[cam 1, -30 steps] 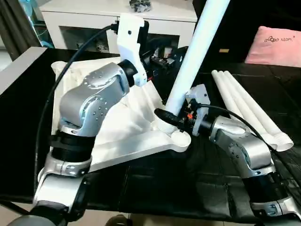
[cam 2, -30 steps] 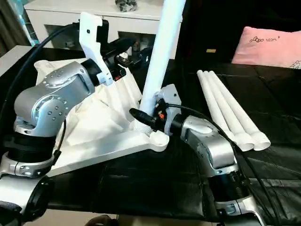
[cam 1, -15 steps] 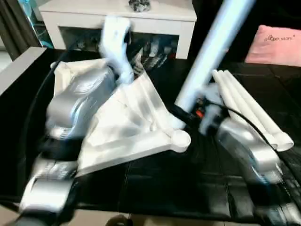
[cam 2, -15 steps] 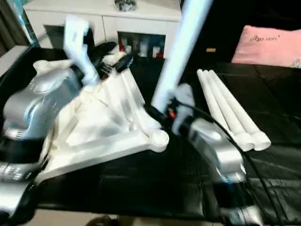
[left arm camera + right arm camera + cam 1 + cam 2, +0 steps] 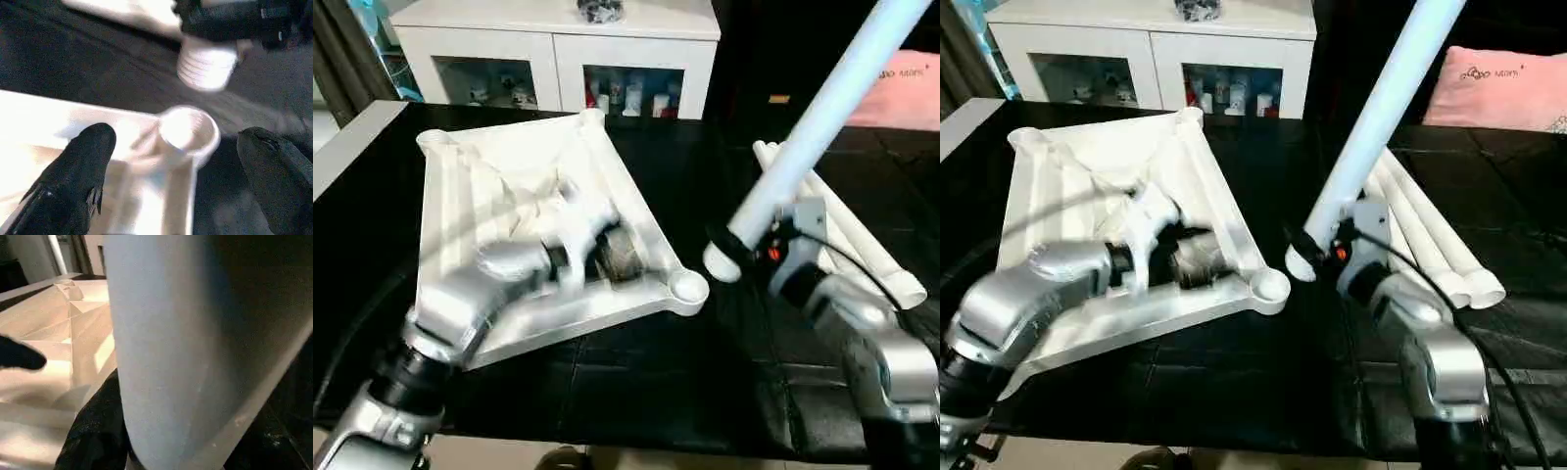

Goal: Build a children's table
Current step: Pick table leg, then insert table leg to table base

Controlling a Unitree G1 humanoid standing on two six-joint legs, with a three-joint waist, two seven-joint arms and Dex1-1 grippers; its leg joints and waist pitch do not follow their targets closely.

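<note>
**Leg held beside the corner socket**

Here, in the head views, the tabletop [image 5: 509, 186] lies ribbed side up on the black table [image 5: 636, 392]. The right gripper [image 5: 1317, 245] clamps one leg [image 5: 1381, 108], tilted, its ribbed end just beside the near corner socket [image 5: 687, 286] — three spare legs [image 5: 1440, 245] lie behind.

Left wrist view: the left gripper [image 5: 178, 161] gapes wide over that socket — nothing held.

Right wrist view: the leg against a dark finger [image 5: 98, 431].

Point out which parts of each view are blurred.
Left eye view: the left arm is smeared over the tabletop. Right eye view: same smear; the held leg stays sharp. Left wrist view: the leg's ribbed end is soft. Right wrist view: the leg looms defocused.
</note>
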